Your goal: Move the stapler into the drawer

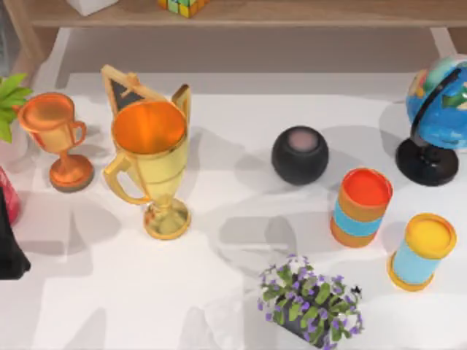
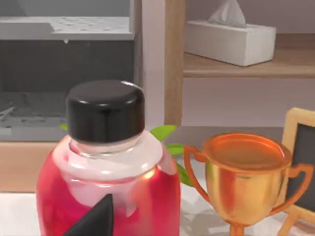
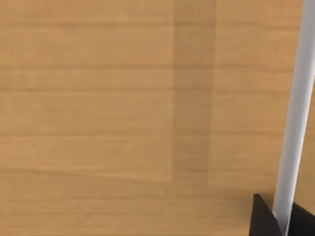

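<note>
The stapler is out of view. A pale wooden panel (image 3: 123,113), seemingly the drawer front, lies right before my right wrist camera. A white bar handle (image 3: 295,108) runs along it. My right gripper (image 3: 284,222) sits at the end of that bar, with a dark finger (image 3: 261,219) pressed against each side of it. My left gripper (image 2: 96,219) hangs at the table's left edge, close in front of a red bottle with a black cap (image 2: 106,162). In the top view that arm appears as a black shape (image 1: 11,244).
On the white table stand a gold trophy (image 1: 149,164), a smaller copper trophy (image 1: 58,138), a black round speaker (image 1: 300,155), two orange-and-blue cans (image 1: 360,207) (image 1: 422,251), a purple flower pot (image 1: 310,302) and a globe (image 1: 438,117). A wooden shelf (image 1: 292,13) runs behind.
</note>
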